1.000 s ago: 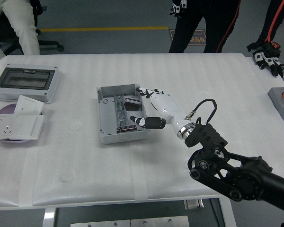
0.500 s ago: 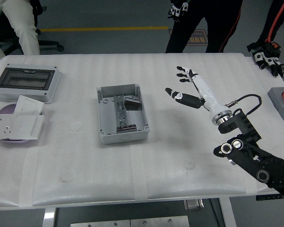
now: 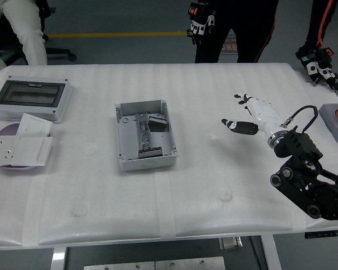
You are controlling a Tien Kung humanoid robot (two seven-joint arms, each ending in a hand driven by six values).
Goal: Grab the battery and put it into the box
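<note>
One small dark battery (image 3: 156, 120) lies in the box (image 3: 143, 135), well left of the empty, spread right hand (image 3: 249, 115); probably rigid, light, pinchable across its sides.

Lab: padded table (image 3: 158, 208), floor tape (image 3: 124, 35)

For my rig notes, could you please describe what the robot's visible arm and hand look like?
The right hand has a white shell over its back with black fingertips. A silver ring joins it to a black, jointed arm with round pivot housings. A thin black cable loops from the hand's back to the wrist.
</note>
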